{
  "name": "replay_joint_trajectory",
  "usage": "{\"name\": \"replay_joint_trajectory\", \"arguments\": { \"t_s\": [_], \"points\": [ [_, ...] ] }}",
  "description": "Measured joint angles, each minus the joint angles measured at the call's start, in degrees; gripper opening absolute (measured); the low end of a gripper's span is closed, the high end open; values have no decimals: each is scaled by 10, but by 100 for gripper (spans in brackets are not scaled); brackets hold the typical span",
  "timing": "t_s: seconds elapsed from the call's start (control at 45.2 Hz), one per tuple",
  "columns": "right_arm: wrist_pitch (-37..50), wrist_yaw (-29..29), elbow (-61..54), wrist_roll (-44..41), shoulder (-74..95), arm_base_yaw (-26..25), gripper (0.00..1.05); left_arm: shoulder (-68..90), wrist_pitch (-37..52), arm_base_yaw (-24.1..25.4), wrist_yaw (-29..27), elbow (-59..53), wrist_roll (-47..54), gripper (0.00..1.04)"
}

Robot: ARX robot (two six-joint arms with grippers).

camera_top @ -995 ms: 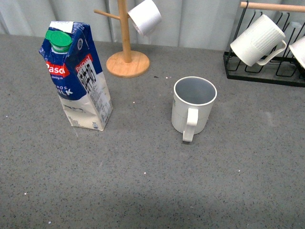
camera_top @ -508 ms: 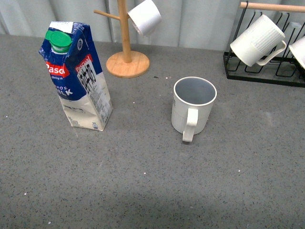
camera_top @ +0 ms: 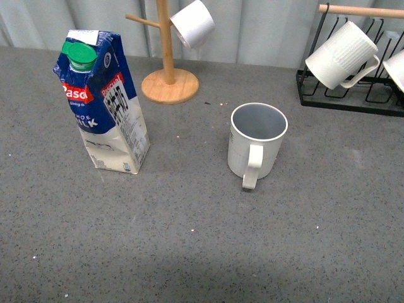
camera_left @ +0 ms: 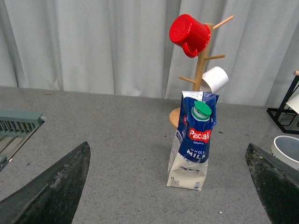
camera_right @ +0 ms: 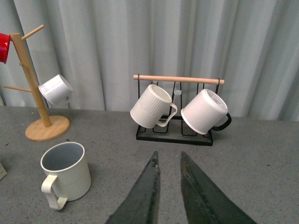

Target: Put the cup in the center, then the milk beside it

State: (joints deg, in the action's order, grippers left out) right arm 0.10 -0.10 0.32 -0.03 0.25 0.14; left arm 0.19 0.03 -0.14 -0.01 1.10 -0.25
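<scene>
Front view: nothing has shifted since a second ago. The cup (camera_top: 255,142) stands upright just right of the frame's centre, mouth up, with its handle pointing toward the lower edge. The milk (camera_top: 107,104) stands at centre left, well apart from the cup. Its long axis is near vertical, with the green cap at the top and the printed panel turned toward the lower right. A wooden mug tree (camera_top: 169,82) stands behind them. The left gripper (camera_left: 167,147) is spread wide and empty, facing the milk. The right gripper (camera_right: 168,154) is drawn to a narrow slit and holds nothing.
</scene>
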Motion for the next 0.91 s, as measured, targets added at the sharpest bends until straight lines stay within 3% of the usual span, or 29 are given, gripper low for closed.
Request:
{"name": "replay_joint_trajectory", "arguments": {
  "t_s": [0.243,0.42,0.575,0.619,0.663,0.774,0.906],
  "points": [
    [0,0,0,0,0,0,67,0,0,0,0,0,0,98],
    [0,0,0,1,0,0,97,0,0,0,0,0,0,98],
    [0,0,0,0,0,0,95,1,-1,0,-3,0,0,98],
    [0,0,0,0,0,0,95,31,-48,-19,-56,15,-2,98],
    [0,0,0,0,0,0,95,83,-39,-23,-56,17,-3,98],
    [0,0,0,0,0,0,95,247,103,-21,-19,18,-10,98],
    [0,0,0,0,0,0,95,433,266,-37,-12,29,-18,98]
  ]
}}
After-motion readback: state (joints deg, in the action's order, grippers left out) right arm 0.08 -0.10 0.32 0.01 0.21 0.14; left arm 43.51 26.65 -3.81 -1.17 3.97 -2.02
